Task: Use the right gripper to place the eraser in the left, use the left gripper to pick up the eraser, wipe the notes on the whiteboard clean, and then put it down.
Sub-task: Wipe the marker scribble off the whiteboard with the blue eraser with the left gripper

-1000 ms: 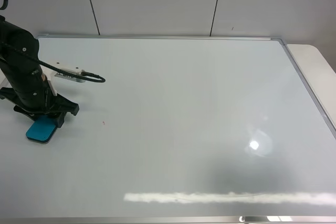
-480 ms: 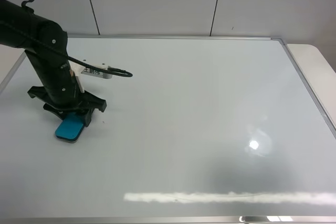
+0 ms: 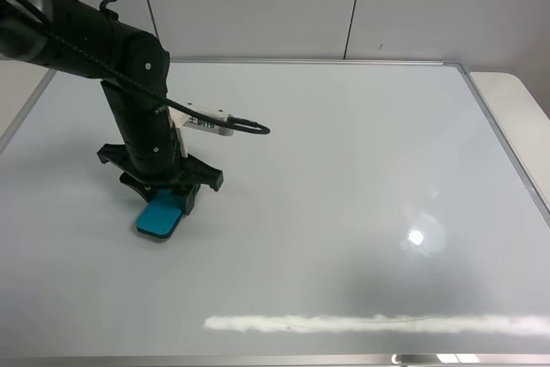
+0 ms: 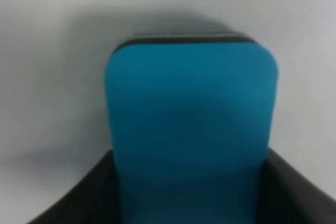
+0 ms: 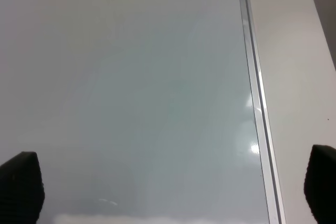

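The turquoise eraser lies flat on the whiteboard, left of its middle. My left gripper presses down on its far end, shut on it. In the left wrist view the eraser fills the space between the black fingers, with its black felt edge against the board. No red notes show anywhere; the spot under the eraser and gripper is hidden. My right gripper hangs open over the board near its silver frame. It holds nothing and is outside the exterior view.
A white tabletop borders the board's right frame. A grey panelled wall rises behind. The left arm's white module and looping cable stick out to the right above the board. Glare marks the board.
My left arm has slid the eraser rightward across the board from its left edge. A tiny red mark seen earlier right of the eraser no longer shows.
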Robot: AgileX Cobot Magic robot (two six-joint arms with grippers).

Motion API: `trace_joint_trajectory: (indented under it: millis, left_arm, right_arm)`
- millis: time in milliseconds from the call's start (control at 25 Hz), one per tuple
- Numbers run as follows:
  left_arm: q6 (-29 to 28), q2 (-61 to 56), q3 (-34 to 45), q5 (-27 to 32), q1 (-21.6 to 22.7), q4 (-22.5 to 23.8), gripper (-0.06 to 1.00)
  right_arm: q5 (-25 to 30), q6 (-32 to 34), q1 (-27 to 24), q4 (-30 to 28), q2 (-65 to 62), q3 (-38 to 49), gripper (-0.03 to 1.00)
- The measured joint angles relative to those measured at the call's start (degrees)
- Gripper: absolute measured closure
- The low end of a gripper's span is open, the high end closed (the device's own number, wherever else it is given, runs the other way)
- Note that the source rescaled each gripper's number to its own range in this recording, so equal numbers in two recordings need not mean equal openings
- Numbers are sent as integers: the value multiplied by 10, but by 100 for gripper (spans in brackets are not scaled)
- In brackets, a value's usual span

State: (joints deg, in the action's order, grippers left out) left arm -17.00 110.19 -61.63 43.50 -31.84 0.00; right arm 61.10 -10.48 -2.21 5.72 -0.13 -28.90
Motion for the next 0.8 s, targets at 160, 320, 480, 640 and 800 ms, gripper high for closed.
trace_joint_trajectory:
  millis: [160,320,480,640,800]
  left_arm:
    - [-8,3,0,-13,-28,22,91]
    - [-23,9,0,-33,-36,50,91]
    - [-26,13,13,-61,-26,62,91]
    - [-26,7,31,-81,-4,46,91]
    - [-22,1,42,-89,31,40,91]
  right_arm:
    - [0,0,0,0,0,0,-3]
    - [0,0,0,0,0,0,-3]
    - [0,0,0,0,0,0,-3]
    - [0,0,0,0,0,0,-3]
    - [0,0,0,0,0,0,-3]
